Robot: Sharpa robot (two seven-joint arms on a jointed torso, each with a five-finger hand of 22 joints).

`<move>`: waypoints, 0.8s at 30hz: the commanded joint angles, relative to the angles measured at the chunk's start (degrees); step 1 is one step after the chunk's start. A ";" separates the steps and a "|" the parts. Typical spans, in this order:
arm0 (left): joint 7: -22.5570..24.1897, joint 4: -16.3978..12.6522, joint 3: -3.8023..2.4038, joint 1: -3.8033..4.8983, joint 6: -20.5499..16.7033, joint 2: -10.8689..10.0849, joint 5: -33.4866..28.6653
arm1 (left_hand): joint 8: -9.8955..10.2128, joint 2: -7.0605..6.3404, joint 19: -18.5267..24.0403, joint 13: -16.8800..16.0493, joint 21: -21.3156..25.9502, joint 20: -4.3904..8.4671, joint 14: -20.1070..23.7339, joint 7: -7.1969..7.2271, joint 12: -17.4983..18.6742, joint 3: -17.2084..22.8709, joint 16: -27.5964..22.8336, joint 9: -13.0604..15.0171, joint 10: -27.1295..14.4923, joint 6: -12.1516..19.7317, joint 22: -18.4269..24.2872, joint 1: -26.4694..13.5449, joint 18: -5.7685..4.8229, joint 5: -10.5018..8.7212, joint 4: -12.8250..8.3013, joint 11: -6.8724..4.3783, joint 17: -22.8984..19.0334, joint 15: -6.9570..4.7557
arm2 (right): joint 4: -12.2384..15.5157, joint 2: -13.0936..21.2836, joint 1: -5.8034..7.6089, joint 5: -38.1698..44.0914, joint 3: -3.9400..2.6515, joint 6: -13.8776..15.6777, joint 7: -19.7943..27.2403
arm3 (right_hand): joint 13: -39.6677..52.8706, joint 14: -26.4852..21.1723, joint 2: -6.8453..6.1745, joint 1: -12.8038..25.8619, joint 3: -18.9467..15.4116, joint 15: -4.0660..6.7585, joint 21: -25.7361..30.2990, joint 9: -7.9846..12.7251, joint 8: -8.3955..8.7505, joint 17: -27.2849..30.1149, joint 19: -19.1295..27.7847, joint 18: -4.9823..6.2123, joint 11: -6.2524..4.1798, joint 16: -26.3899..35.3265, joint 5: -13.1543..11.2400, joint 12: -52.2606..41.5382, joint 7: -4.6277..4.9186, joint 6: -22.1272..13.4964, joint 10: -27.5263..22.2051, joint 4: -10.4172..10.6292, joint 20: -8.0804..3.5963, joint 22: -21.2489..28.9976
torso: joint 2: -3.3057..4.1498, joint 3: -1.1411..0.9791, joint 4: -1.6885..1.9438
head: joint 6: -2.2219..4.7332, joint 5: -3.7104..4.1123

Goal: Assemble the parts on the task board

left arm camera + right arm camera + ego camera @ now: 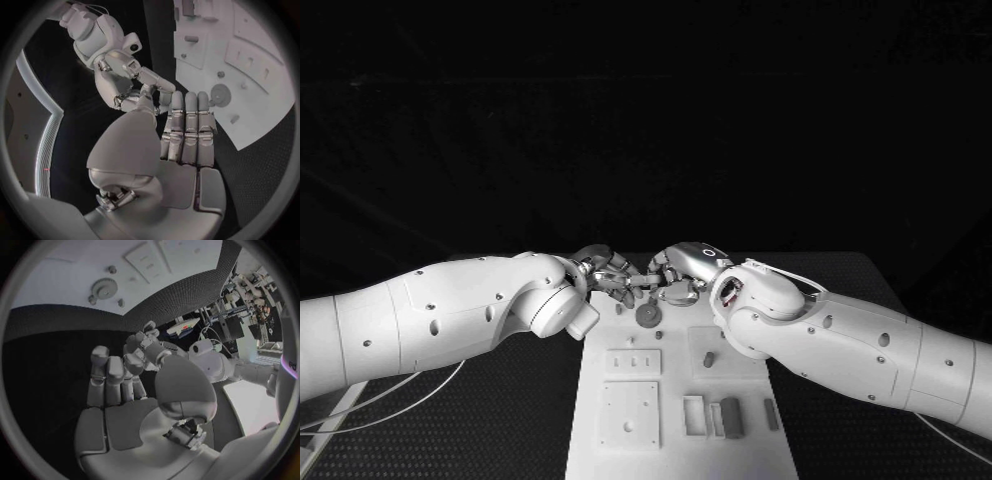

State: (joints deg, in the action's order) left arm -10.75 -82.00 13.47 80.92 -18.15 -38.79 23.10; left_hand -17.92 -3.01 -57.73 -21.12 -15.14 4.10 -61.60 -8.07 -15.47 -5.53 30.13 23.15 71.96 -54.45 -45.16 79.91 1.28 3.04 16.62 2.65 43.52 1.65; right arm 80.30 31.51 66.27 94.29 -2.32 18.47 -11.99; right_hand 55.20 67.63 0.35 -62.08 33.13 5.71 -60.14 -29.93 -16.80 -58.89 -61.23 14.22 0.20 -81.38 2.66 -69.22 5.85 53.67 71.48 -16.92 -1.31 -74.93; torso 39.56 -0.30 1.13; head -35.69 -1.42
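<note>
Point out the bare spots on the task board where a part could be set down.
The task board has a bare strip along its near edge, below the square plate and the upright blocks. Its far end is crowded: the left hand and right hand meet there above the round disc.

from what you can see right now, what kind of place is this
Most likely a robotics lab test bench. A white task board with slots and small grey parts lies on a black table, and equipment stands elsewhere in the room.
</note>
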 commanded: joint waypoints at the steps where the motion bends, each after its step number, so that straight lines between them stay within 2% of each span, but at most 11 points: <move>1: -0.42 -0.25 -0.04 0.05 -0.13 0.25 -0.68 | -0.40 0.14 0.34 -0.13 0.28 -0.03 0.08 -0.05 0.01 0.51 -0.07 0.04 -0.29 -0.50 -0.12 0.63 -0.01 -0.23 0.08 -0.03 0.12 -0.08 | 0.13 -0.31 -0.04 0.81 -0.01 -0.42 -0.67 | -0.06 0.24 -0.48 0.11 0.00 0.27 -0.29 -0.44 -0.18 0.08 -0.08 0.78 -0.26 0.25 0.14 0.21 0.53 1.08 0.14 0.18 -0.52 -0.48 | -0.02 -0.02 0.03 | -0.01 0.03; 24: 0.06 -0.37 -0.04 0.05 -0.94 0.61 -3.88 | -0.56 1.71 0.03 -0.86 0.27 0.13 -0.33 0.19 0.01 1.83 0.03 0.11 0.07 -1.06 -0.59 2.86 0.00 -0.23 0.02 -0.23 0.37 -0.28 | 0.61 -1.68 -0.28 0.81 -0.01 -1.23 -1.14 | -0.12 0.37 -0.68 0.15 -0.01 0.33 -0.26 -0.45 -0.16 0.19 -0.19 0.78 -0.31 0.33 0.14 0.27 0.48 1.16 0.23 0.19 -0.58 -0.41 | -0.01 0.01 0.03 | -0.17 0.17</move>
State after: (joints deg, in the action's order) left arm -12.17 -81.94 13.67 80.82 -18.97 -38.63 20.73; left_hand -18.29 -1.12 -57.74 -21.93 -15.14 4.10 -61.74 -7.88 -15.47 -3.95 30.13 23.19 72.08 -55.07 -45.70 82.26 0.89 3.05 16.62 2.75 43.84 1.51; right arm 80.55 30.24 66.22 94.53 -2.44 18.40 -13.79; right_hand 55.15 67.86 0.03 -61.76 33.12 5.86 -60.14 -30.41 -16.79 -58.76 -61.33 14.22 0.19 -81.38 2.65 -69.22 5.84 54.00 71.49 -16.93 -1.63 -74.91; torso 39.55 -0.29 1.16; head -35.86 -1.21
